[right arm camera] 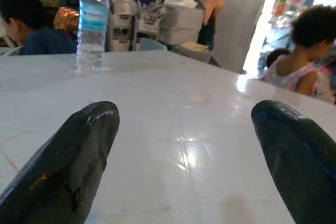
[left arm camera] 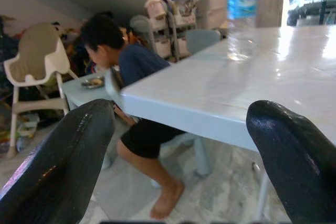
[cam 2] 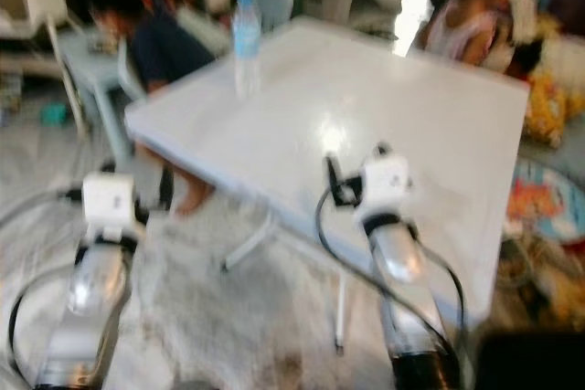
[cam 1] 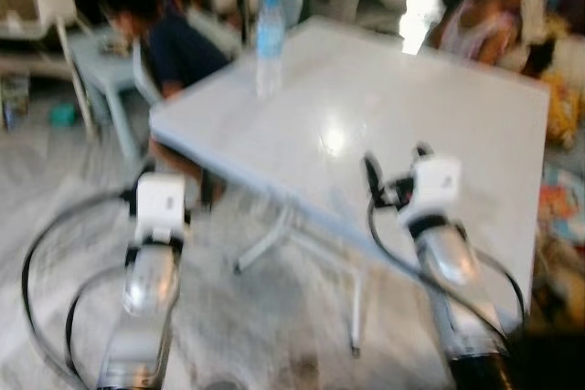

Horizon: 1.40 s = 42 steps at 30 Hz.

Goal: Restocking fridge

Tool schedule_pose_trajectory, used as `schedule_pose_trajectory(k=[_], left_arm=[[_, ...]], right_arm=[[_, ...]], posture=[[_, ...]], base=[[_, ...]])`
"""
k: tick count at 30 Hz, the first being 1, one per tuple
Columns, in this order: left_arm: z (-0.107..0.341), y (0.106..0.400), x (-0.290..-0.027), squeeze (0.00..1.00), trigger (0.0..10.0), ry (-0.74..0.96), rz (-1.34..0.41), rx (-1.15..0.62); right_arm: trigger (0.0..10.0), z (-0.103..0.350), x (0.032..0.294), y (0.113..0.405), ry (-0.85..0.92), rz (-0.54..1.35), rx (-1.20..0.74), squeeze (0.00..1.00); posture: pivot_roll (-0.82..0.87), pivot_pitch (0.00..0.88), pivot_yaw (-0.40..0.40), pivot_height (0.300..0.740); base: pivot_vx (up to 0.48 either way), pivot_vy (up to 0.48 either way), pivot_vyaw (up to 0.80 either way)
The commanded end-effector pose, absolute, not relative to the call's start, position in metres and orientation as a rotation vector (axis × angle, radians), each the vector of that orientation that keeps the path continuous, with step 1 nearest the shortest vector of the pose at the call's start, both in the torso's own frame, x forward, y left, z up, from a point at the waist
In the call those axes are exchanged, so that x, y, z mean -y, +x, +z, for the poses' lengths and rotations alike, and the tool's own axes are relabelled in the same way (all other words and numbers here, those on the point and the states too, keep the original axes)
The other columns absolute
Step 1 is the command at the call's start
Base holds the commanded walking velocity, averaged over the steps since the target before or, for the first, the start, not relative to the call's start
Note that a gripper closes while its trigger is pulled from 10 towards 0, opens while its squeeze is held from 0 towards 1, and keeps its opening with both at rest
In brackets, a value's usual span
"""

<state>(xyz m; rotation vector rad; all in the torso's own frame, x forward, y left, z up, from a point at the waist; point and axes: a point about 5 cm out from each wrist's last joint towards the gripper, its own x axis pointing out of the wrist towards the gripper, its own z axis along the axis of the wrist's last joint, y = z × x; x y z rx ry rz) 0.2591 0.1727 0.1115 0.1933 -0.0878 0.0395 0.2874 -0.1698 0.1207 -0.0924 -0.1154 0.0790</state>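
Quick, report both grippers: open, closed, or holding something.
Left gripper: open, holding nothing, off the edge of the white table.
Right gripper: open, holding nothing, over the table, facing the water bottle.

Lived-in family home, cluttered living and eating room. White plastic desk (cam 1: 384, 125) in middle, water bottle (right arm camera: 92, 22) standing on it. Child's high chair (left arm camera: 37, 72) near wall. Person in dark blue shirt (left arm camera: 131, 77) sits barefoot at low side table (left arm camera: 86, 90) with plate of food. Another person (right arm camera: 307, 56) sits by bright doorway. Crowded storage racks (left arm camera: 168, 19), stacked boxes (right arm camera: 181, 22), pale tiled floor (cam 1: 274, 317).
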Motion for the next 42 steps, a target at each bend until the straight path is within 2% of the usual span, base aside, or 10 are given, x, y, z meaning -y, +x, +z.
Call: schedule_pose_trajectory(k=[1,8,33,42], left_arm=[[0.112,0.256,-0.177,0.0,10.0,0.199,0.053,0.089],[0.109,0.256,-0.171,0.0,10.0,0.201,0.047,0.086],[0.109,0.26,-0.16,0.0,10.0,0.172,0.009,0.085],[0.108,0.261,-0.162,0.0,10.0,0.172,0.014,0.081]], right_arm=[[10.0,0.128,0.161,0.289,-0.086,0.099,0.148,0.0],[10.0,0.131,0.156,0.288,-0.078,0.117,0.16,0.0],[10.0,0.129,0.144,0.286,-0.075,0.188,0.166,0.0],[10.0,0.128,0.143,0.286,-0.066,0.194,0.16,0.0]], posture=[[0.06,0.003,-0.059,0.74],[0.06,0.0,-0.059,0.74],[0.06,0.0,-0.049,0.74],[0.06,0.0,-0.048,0.74]], base=[[0.368,0.307,-0.59],[0.371,0.305,-0.16],[0.435,0.0,0.0],[0.407,0.157,0.38]])
